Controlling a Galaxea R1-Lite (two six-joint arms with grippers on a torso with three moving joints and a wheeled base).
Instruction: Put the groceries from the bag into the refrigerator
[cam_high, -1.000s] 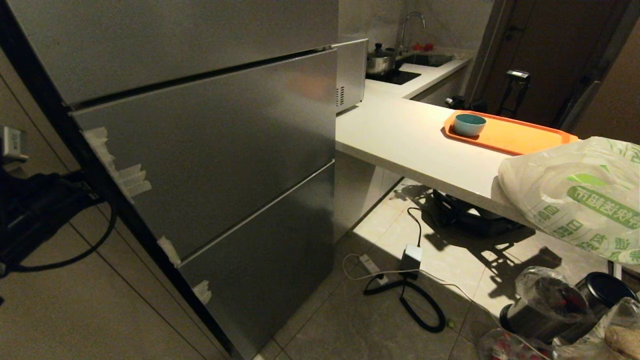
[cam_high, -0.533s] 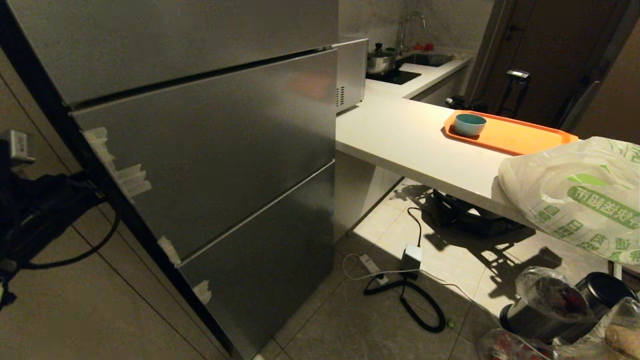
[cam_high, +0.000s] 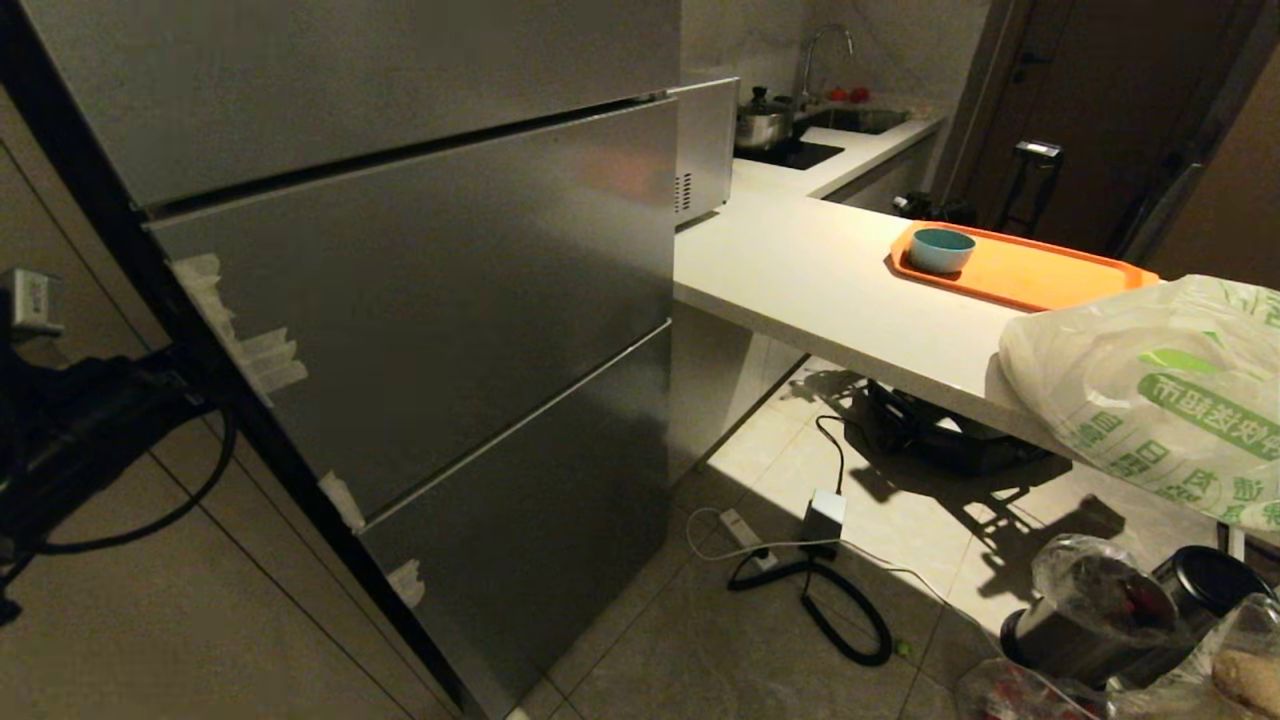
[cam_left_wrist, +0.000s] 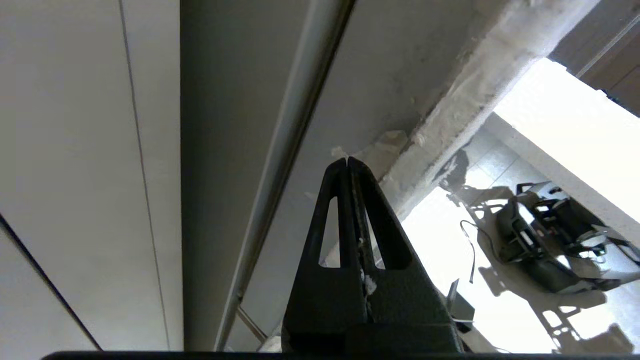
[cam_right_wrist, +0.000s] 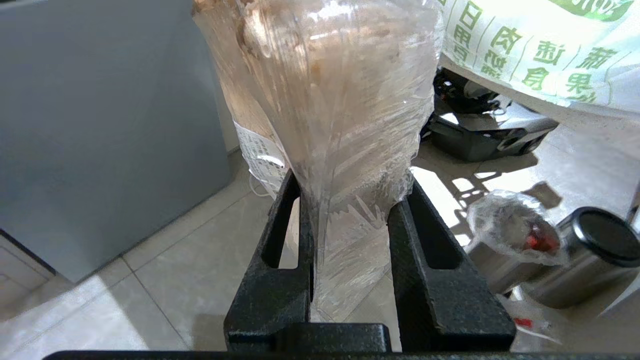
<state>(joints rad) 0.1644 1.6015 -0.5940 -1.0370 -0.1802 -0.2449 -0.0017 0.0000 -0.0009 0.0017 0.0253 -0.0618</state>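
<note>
**— What did you have in hand, nearest to you?**

My right gripper (cam_right_wrist: 350, 200) was clamped on a clear plastic pack of pale beige lumps (cam_right_wrist: 330, 90), the film bunched between both fingers (cam_right_wrist: 290, 235). It hung above the tiled floor (cam_right_wrist: 150, 280). Just beyond it on the floor stood a steel canister with a black lid (cam_right_wrist: 585, 260), a film-wrapped thing with red inside (cam_right_wrist: 515, 230) leaning at its side.

**— And the other arm?**

My left gripper (cam_left_wrist: 348, 162) was shut on nothing, fingertips pressed together. It pointed at the left edge of the refrigerator (cam_high: 420, 290), close to the pale tape scraps (cam_left_wrist: 385, 145) there; I could not tell whether it touched them. In the head view that arm (cam_high: 70, 440) was a dark shape at the far left, beside the fridge's black side.

**— Was the fridge open?**

No, every grey-steel door I could see was closed.

**— Where was the bag?**

The white shopping bag (cam_high: 1150, 390) with green characters sat on the near corner of the worktop (cam_high: 800, 280), overhanging its edge, on my right. Behind it lay the orange tray (cam_high: 1030, 270) with a teal bowl (cam_high: 940, 249) at its left end. Under the worktop, a black cable (cam_high: 840, 610) and a small white box (cam_high: 823, 510) lay on the floor. Farther back stood a silver box with vent slots (cam_high: 703, 150), then a steel pot (cam_high: 763, 122) and the sink tap (cam_high: 825, 45).
</note>
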